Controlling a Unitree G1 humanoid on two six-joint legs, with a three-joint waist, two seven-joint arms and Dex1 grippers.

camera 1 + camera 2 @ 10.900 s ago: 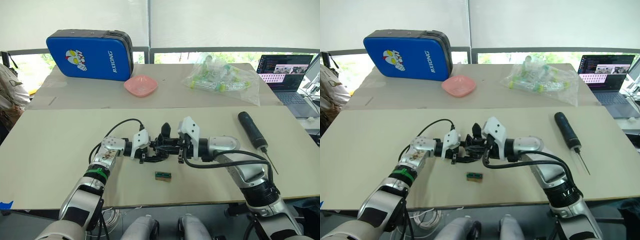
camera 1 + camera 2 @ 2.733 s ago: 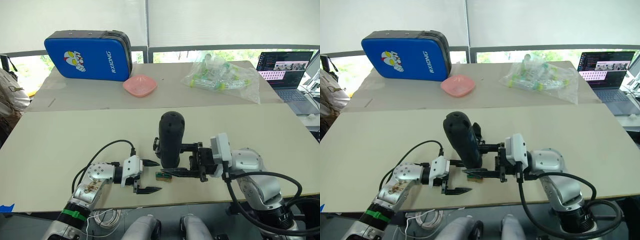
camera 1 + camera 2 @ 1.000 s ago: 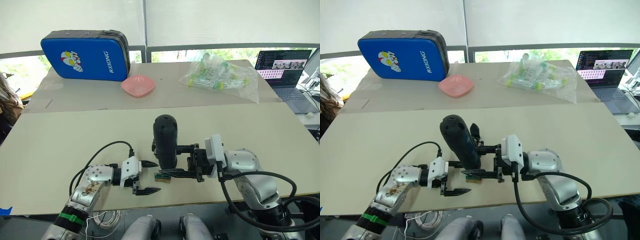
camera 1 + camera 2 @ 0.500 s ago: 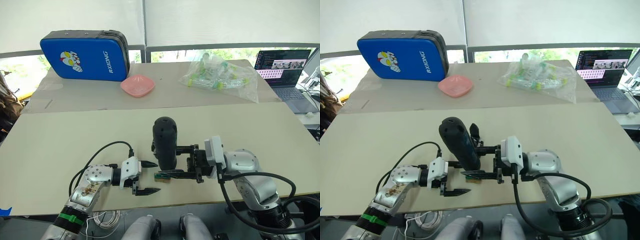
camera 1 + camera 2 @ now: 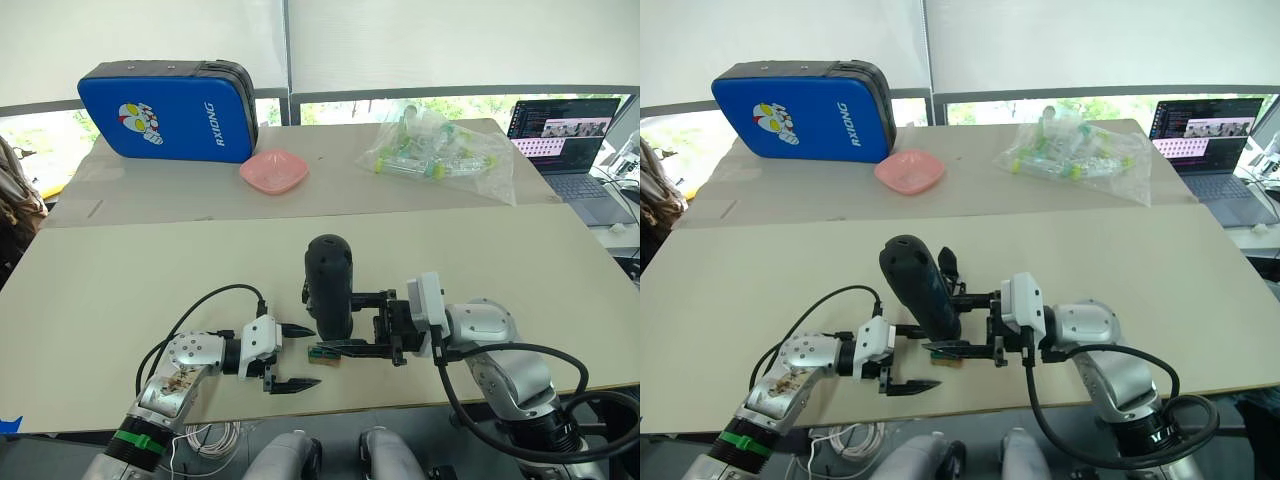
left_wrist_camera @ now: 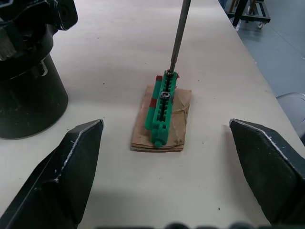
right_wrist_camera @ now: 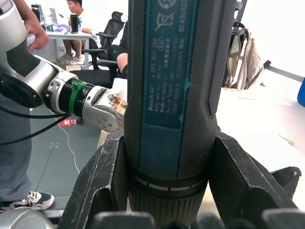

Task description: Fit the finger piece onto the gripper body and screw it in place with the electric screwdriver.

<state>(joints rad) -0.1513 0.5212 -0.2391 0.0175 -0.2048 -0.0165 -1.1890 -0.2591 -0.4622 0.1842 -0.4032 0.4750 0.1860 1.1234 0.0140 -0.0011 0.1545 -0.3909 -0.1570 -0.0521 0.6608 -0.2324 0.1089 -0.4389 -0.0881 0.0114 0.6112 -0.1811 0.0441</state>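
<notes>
**Screwdriver upright in right gripper, bit on green block**

Changes vs earlier: 10.9 s ago the screwdriver (image 5: 330,285) lay flat on the table (image 5: 120,270), well off to the robot's right, and both grippers were bunched around the gripper body. Over the last 2.7 s little has changed apart from a small camera shift: same grip on the tool, and the left arm has stayed low near the table edge.

State now:
- Right gripper (image 5: 352,320): clamped on the screwdriver's barrel, one finger on each side of it. Tool stands near vertical, rounded end up.
- Left gripper (image 5: 296,355): spread wide, nothing between the fingers. It sits just left of the block and points at it.
- Block (image 6: 163,106): left wrist view shows the bit (image 6: 180,32) coming down onto its far end. The block lies between the open left fingers (image 6: 62,174), apart from both.
- Gripper body (image 5: 312,290): mostly hidden behind the screwdriver, just beyond the right gripper's fingers. Its round base shows in the left wrist view beside the left gripper.
- Finger piece: can't make it out.

Materials and shapes:
- Screwdriver: thick matte black cylinder, blue label panel with printed text, ribbed collar at the grip, thin grey metal bit.
- Block: green ribbed plastic strip with small screw heads, on a creased tan pad with red marks.
- Robot fingers: black, wedge-shaped, rough finish.
- Table: smooth beige.
</notes>
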